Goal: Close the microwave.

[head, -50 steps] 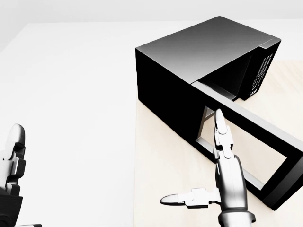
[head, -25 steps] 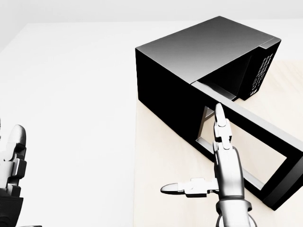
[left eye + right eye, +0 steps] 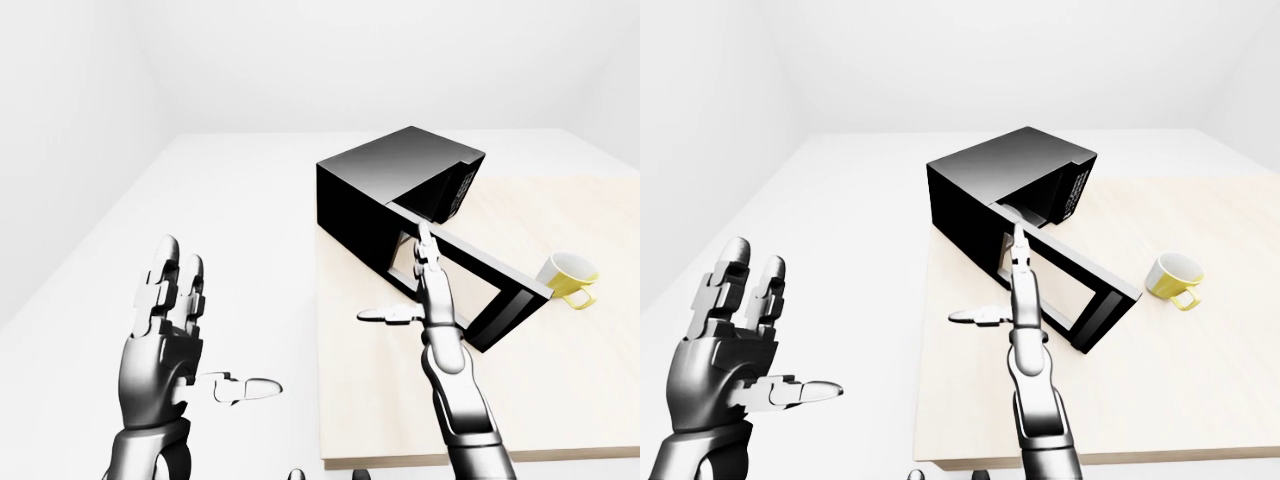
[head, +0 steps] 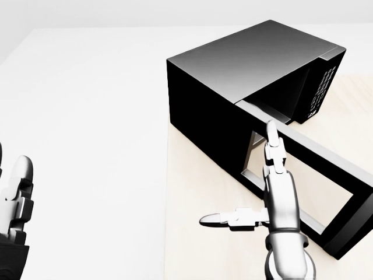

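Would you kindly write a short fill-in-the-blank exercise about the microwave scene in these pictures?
1. The microwave door stands ____.
2. The mug on the table is ____ in colour.
3. The right hand has its fingers ____, holding nothing.
4. The left hand hangs off the table's ____ edge in the right-eye view.

Missing words: open; yellow; open; left

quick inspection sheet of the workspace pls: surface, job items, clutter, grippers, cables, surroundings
Surface: light wooden table, mostly bare.
Job's things: black microwave at the table's upper left corner in the left-eye view; its door stands wide open, swung out toward the camera.
Clutter: yellow mug standing upright, to the right of the door's free end, apart from it.
Grippers: right hand open, fingers extended in front of the door near its hinge side; contact cannot be told. Left hand open, raised off the table to the left, holding nothing.
Cables: nothing seen.
Surroundings: plain white floor and walls.
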Robot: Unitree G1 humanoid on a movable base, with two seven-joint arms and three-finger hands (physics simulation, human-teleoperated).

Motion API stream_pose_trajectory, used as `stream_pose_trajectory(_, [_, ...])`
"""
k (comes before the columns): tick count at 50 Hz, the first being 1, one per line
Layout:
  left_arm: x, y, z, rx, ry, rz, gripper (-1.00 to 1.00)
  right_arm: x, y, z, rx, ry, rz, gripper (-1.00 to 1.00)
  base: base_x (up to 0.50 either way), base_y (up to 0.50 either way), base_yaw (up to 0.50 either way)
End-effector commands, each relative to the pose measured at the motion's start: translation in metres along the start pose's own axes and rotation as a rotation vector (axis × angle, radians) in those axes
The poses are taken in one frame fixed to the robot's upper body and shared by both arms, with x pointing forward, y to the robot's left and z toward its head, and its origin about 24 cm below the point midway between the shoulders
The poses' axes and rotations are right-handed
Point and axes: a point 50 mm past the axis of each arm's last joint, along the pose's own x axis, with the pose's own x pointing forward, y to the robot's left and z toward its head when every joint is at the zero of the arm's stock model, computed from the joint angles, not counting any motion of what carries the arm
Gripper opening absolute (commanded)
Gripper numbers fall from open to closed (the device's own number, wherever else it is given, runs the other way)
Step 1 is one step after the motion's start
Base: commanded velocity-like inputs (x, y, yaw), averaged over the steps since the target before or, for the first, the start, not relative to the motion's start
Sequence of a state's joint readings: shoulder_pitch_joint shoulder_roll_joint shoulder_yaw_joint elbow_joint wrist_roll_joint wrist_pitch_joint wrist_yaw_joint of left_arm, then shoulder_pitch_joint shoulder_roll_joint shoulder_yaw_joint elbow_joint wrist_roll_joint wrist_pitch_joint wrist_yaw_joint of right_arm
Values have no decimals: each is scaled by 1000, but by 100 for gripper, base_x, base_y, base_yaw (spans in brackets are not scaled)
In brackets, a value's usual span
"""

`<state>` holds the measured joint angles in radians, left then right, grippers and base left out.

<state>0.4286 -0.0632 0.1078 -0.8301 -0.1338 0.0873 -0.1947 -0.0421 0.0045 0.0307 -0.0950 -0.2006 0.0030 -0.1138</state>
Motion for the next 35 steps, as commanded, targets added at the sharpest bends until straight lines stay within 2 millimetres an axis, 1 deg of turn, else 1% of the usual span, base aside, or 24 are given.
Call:
stream_pose_trajectory(1, [-1,-1,-1,-1,5,-3,100,11,-3,-3,20,8,-9,100,0,0,0])
stream_pose_trajectory(14, [0,-1,-1,0,3,-2,100,20,-5,-5,7,11,-16,100,0,0,0])
stream_pose_trajectory(20, [0,-1,-1,0,6,-5,100,27,-5,-12,9,24,-25,100,0,0,0])
stream_pose_trajectory(35, [0,-1,0,-2,0,-5,100,45,-11,-10,20,25,-53,100,0,0,0])
